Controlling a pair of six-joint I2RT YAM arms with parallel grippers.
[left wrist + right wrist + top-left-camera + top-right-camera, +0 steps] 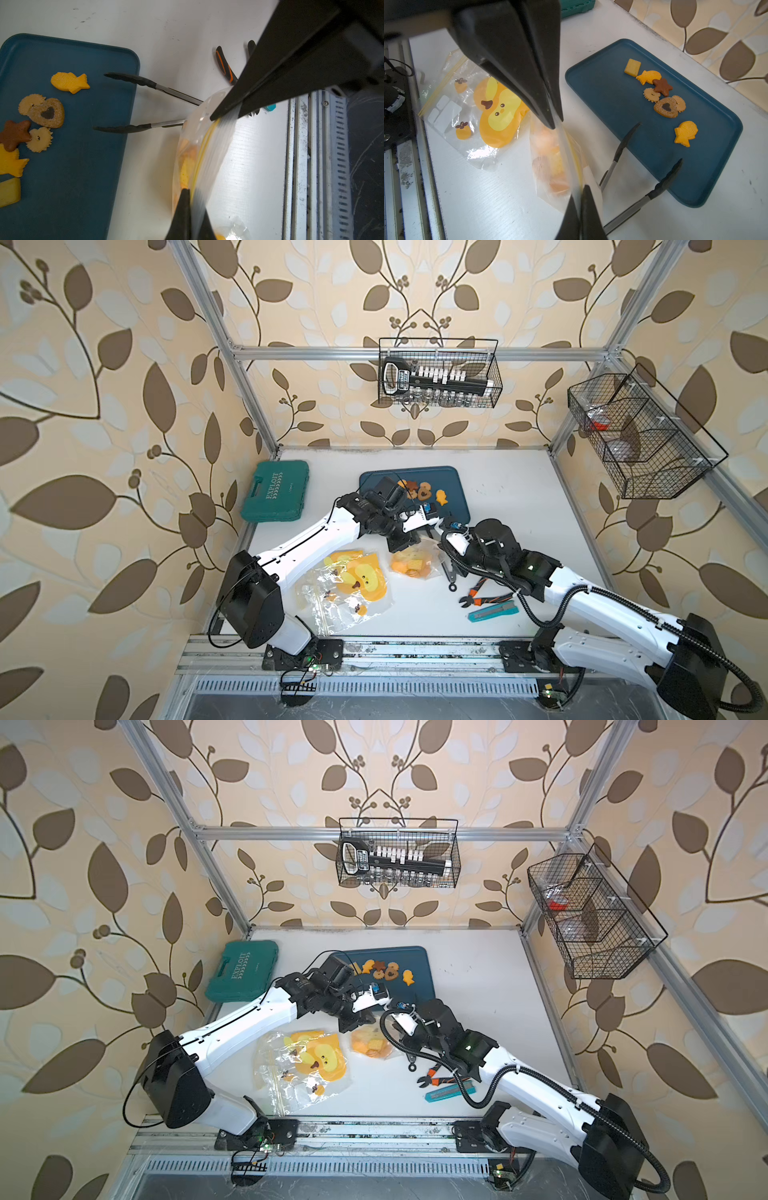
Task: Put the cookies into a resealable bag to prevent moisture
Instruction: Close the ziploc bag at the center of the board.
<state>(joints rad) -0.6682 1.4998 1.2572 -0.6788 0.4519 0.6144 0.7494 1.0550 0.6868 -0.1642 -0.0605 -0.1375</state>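
Clear plastic stretches between our two arms. Our left fingers (182, 212) are closed on one end of the zip edge of the resealable bag (218, 145), and our right fingers (589, 212) are clamped tight on the other end. The bag hangs down to the white surface (498, 497), and blurred orange and yellow shapes show inside it. Seven cookies (662, 97) lie on the blue tray (612, 93) towards the back: a square, two fish, a star, two flowers and a heart. Black-tipped tongs (623, 149) lie beside the bag, with their tips over the tray's edge.
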